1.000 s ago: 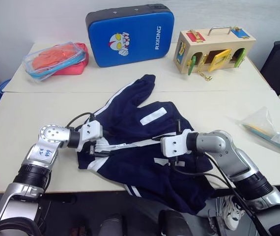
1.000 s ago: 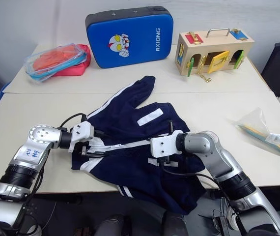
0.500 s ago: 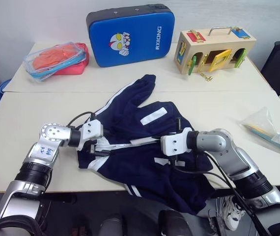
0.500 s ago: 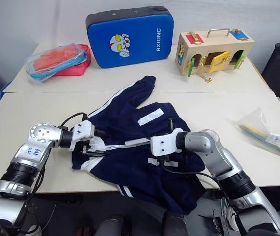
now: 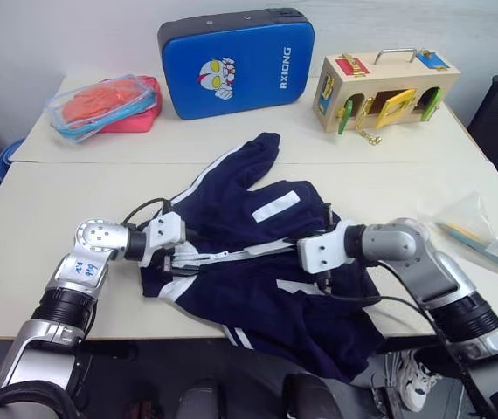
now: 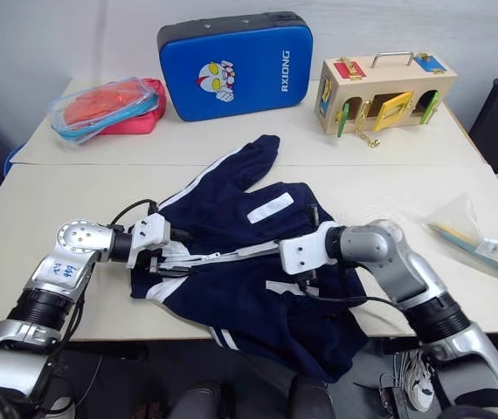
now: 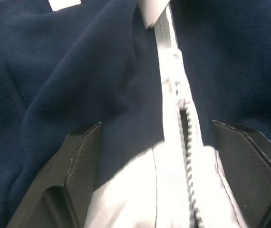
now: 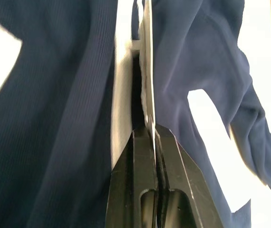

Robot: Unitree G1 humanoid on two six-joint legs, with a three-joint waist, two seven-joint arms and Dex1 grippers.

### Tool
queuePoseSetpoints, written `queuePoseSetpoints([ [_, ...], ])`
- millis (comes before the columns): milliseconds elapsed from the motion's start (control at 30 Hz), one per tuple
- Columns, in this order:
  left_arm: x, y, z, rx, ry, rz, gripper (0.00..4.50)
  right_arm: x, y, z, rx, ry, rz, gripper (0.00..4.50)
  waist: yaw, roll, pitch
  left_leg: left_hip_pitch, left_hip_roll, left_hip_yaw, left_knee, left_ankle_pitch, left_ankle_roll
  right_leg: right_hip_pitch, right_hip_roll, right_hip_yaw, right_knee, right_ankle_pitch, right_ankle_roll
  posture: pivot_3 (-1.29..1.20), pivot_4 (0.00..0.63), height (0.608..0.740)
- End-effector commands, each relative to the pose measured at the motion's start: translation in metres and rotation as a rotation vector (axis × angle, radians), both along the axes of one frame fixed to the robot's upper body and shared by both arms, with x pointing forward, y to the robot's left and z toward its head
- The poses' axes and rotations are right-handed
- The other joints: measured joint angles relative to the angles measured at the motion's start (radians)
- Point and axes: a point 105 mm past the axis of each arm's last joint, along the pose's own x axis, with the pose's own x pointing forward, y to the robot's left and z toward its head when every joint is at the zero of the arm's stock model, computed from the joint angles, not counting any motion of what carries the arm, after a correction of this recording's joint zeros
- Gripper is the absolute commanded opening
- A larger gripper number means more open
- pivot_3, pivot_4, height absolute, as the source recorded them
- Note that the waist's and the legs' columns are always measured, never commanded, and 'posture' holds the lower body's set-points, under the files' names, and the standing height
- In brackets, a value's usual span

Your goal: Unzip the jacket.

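- Spread across the near half of a pale tabletop (image 5: pixel 48 218) lies a large navy blue fabric track jacket (image 5: pixel 258 288) with white stripes and panels, its lower edge hanging over the table's front edge.
- Along the jacket's front runs a white zipper band (image 5: pixel 245 254), pulled into a raised, taut line between the two arms.
- At the jacket's left end, the left gripper (image 7: pixel 173 161) has its two black fingers spread wide, one on each side of the white zipper band, where the teeth look parted. Whether the fingers press on the cloth is hard to tell.
- At the other end of that line, the right gripper (image 8: pixel 153 135) is pinched fully closed on a thin white edge at the zipper. It is probably the zipper pull or the tape beside it, but the fingers hide which.
- My judgement is that the unzipping step is under way: one arm steadies the garment while the other draws along the zipper.
- A likely next move is to carry the closed right gripper further along the zipper line, keeping the band taut and the other end held firm.
- How much of the zipper remains closed cannot be read, since folds cover it.
- At the back of the table stand a blue padded case (image 5: pixel 236 61) with a cartoon face and a wooden latch box (image 5: pixel 384 85), well apart from the jacket.
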Motion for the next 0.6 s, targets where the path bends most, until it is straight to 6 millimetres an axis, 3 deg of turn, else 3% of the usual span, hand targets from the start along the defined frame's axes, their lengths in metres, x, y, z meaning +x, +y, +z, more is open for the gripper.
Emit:
queuePoseSetpoints([
  [33, -0.005, 0.017, -0.037, 0.109, 0.104, 0.062, 3.86, 0.009, -0.025, 0.019, 0.0, -0.055, -0.063, 0.01, 0.004, 0.0, 0.0, 0.0, 0.0, 0.0, 0.0, 0.0, 0.0, 0.0, 0.0, 0.0, 0.0, 0.0, 0.0, 0.0, 0.15, 0.74],
  [233, -0.006, 0.027, -0.044, 0.137, 0.121, 0.074, 3.86, 0.016, -0.053, 0.025, -0.029, -0.069, -0.131, 0.01, 0.006, 0.002, -0.002, 0.002, 0.0, 0.002, 0.0, 0.001, -0.001, 0.001, 0.0, 0.0, 0.001, 0.0, 0.0, 0.0, 0.15, 0.74],
  [600, -0.011, 0.033, -0.044, 0.15, 0.12, 0.07, 3.86, 0.046, -0.144, 0.039, -0.123, -0.134, -0.388, 0.01, -0.012, 0.004, -0.003, 0.002, 0.001, 0.004, 0.0, 0.002, -0.001, 0.001, 0.0, 0.0, 0.001, 0.0, 0.0, 0.0, 0.15, 0.74],
])
